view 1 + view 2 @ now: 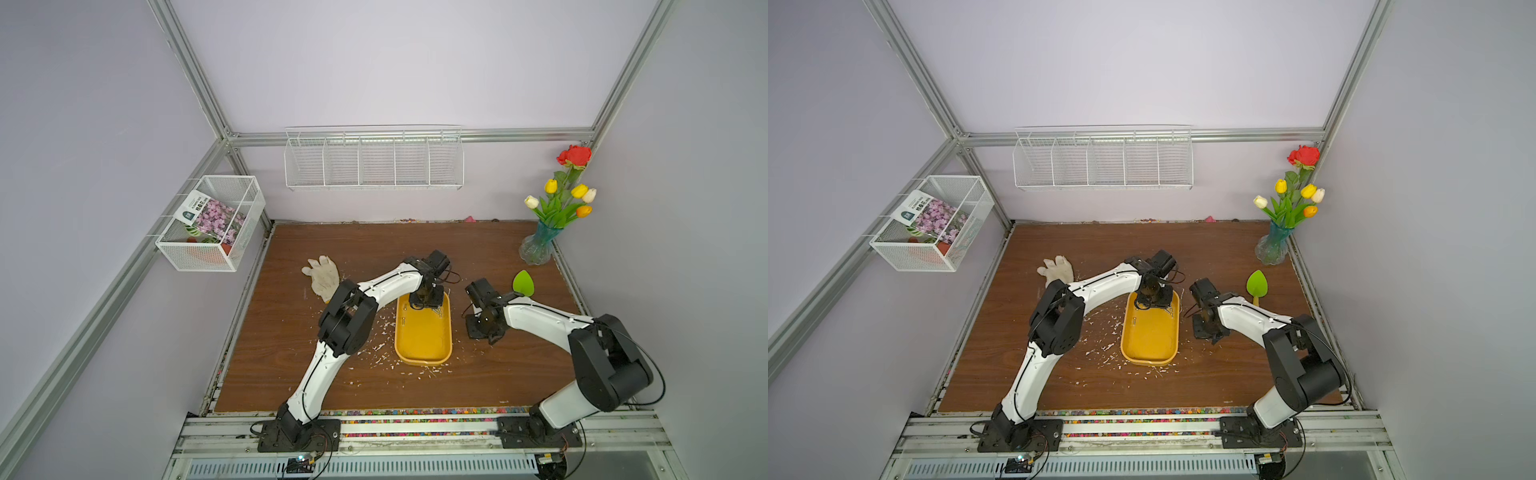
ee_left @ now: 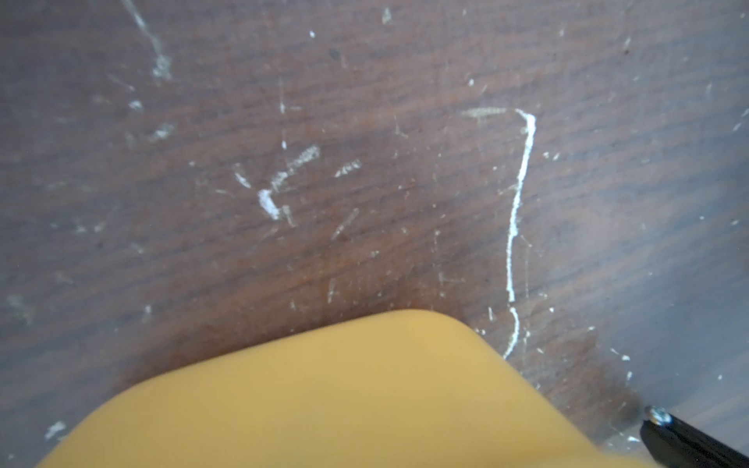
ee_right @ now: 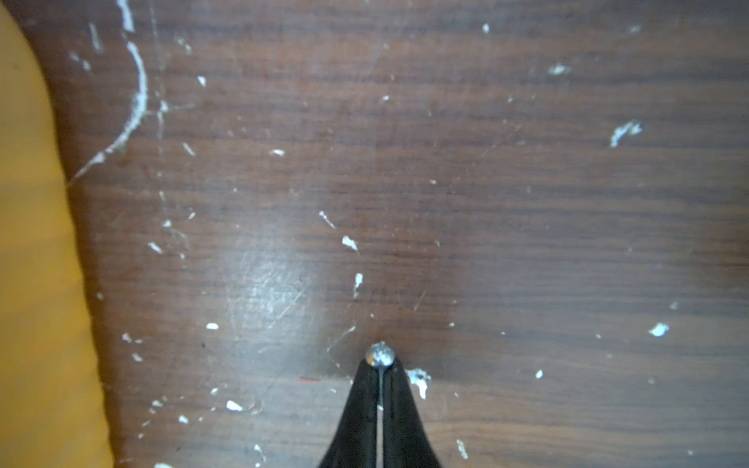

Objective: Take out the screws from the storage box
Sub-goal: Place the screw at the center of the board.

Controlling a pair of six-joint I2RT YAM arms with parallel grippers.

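The yellow storage box point(image 1: 423, 353) lies mid-table in both top views. Tiny screws lie inside: one by its left wall point(image 1: 402, 320) and a few near its far right corner point(image 1: 1169, 311). My left gripper point(image 1: 423, 302) reaches down into the box's far end. The left wrist view shows mostly wood and the box's outer wall point(image 2: 324, 405), which hides the jaws. My right gripper point(image 3: 381, 366) is just right of the box, low over the wood, shut on a screw point(image 3: 380, 355) whose round head sticks out at the tips. That head also shows in the left wrist view point(image 2: 658, 415).
White flecks point(image 1: 380, 345) litter the wood around the box. A white glove point(image 1: 321, 274) lies at the left, a green leaf-shaped tool point(image 1: 523, 282) at the right, and a vase of flowers point(image 1: 540, 245) in the far right corner. Wire baskets point(image 1: 374, 164) point(image 1: 212, 222) hang on the walls.
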